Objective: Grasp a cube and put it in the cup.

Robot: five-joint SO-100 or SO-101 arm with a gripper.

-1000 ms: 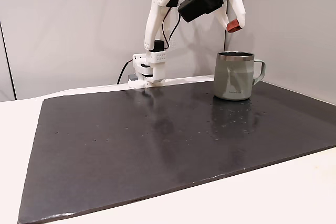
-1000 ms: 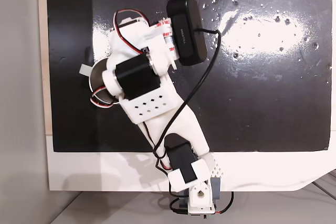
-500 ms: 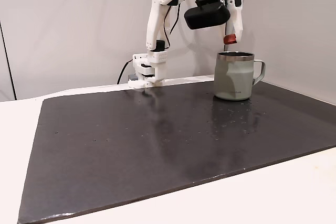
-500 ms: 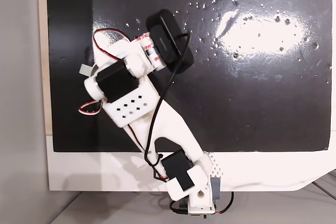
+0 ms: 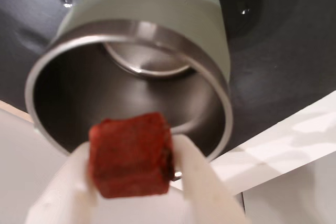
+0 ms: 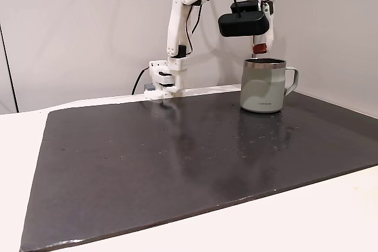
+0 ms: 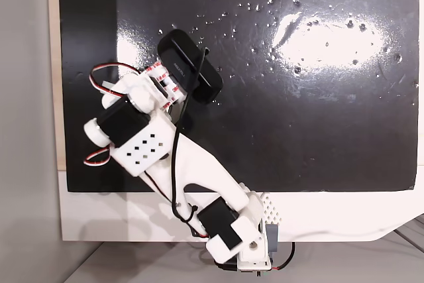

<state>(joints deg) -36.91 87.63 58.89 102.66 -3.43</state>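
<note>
In the wrist view the claw is clamped on the cube, a small red-orange block with slightly rough faces, pinched between two pale white fingers that come in from the bottom edge. Directly beyond it gapes the open mouth of the cup, a pale grey-green mug with a steel rim and a bare steel inside; the cube hangs above the near part of that opening, not touching the rim. The cup stands on a dark mat, and past the mat's edge lies the white surface. In a fixed view from the side, the white arm rises from its base at the back of the mat and bends over towards the right, carrying a black camera block; the cube shows as a small red spot at the claw, just above the steel rim of the cup, whose handle points right. In a fixed view from above, the arm reaches from the bottom edge up and to the left over the mat, with the cup hidden beneath it apart from what may be its handle, a small grey tab at the left
</note>
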